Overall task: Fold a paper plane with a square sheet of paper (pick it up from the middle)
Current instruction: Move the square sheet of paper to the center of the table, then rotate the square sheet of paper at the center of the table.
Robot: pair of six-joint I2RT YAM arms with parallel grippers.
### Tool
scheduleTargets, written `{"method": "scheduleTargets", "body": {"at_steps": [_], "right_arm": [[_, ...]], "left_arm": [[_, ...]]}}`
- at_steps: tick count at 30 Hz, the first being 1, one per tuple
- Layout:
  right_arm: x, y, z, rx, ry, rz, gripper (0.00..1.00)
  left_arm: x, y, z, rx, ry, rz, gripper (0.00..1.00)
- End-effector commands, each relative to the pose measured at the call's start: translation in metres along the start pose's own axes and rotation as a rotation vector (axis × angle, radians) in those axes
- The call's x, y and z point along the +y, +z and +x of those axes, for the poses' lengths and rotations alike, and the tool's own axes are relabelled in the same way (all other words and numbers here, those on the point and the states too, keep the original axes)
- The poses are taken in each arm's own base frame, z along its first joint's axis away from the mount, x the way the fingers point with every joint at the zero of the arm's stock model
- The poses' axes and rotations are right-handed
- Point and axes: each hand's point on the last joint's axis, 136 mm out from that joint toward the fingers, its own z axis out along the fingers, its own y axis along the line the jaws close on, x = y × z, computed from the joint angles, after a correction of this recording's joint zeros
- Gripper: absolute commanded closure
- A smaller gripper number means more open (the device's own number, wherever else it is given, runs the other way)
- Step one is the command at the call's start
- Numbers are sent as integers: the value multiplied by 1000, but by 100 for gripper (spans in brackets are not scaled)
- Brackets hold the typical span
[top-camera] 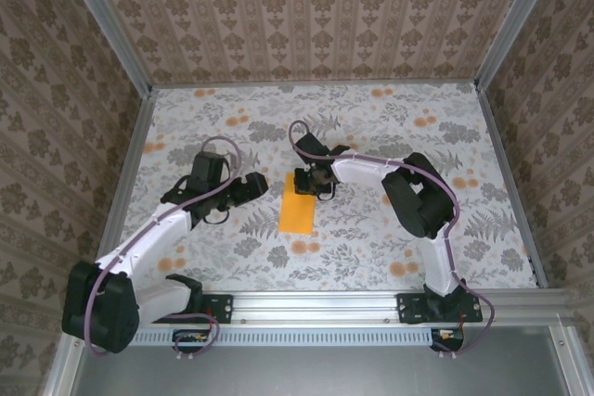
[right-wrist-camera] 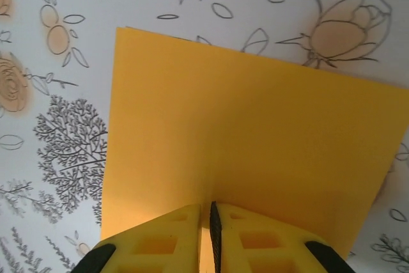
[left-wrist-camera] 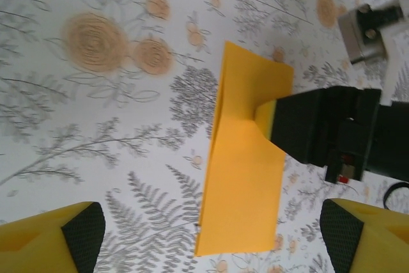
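At the left of the top view, the left gripper (top-camera: 249,188) is over the floral cloth (top-camera: 399,127), turned toward the middle of the table. Its wrist camera shows its two yellow fingers (left-wrist-camera: 54,238) spread far apart at the bottom corners with nothing between them, so it is open and empty. Just to its right, and apart from it, lies the square sheet of paper (top-camera: 298,207), orange-yellow, near the middle of the cloth. From above the sheet reads as longer than it is wide, its long axis running from the arms' side toward the back wall. It is already doubled over. Its near part lies flat, and the far end lies flat too. At that far end the right gripper (top-camera: 321,183) is over the paper, not holding it. Its wrist view shows the two yellow fingertips close together over the face of the paper, with the sheet spreading away from them. So the right arm is the one over the paper. The left arm is free and stands beside the sheet's long left edge, and in its own view the paper sits ahead, framed between its fingers. In my judgement the coming move turns on that. The left jaws can approach the long edge from the side while the right gripper is at the far end.
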Motion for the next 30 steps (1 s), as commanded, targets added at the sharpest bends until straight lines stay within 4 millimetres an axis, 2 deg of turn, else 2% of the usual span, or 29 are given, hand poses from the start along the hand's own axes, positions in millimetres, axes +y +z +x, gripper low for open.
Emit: {"method": "scheduleTargets", "body": {"at_steps": [1, 6, 10, 15, 18, 20, 24, 30], "right_arm": [[-44, -10, 11, -8, 69, 194, 84], [-89, -36, 21, -92, 211, 321, 84], [-109, -52, 40, -158, 372, 311, 84], [-90, -54, 54, -177, 536, 98, 85], [-73, -60, 48, -180, 501, 4, 87], [-69, -62, 48, -170, 473, -17, 89], [-69, -59, 55, -129, 444, -55, 90], [-69, -58, 60, -105, 390, -87, 90]], "left_arm": [[-13, 11, 11, 32, 18, 29, 14], [-37, 30, 34, 93, 28, 73, 23], [-54, 45, 50, 134, 25, 108, 33], [-79, 66, 71, 173, 20, 167, 48], [-91, 79, 85, 205, 17, 196, 55], [-96, 88, 92, 231, 15, 198, 61], [-90, 104, 97, 257, -1, 151, 69], [-73, 115, 97, 270, 21, 32, 73]]}}
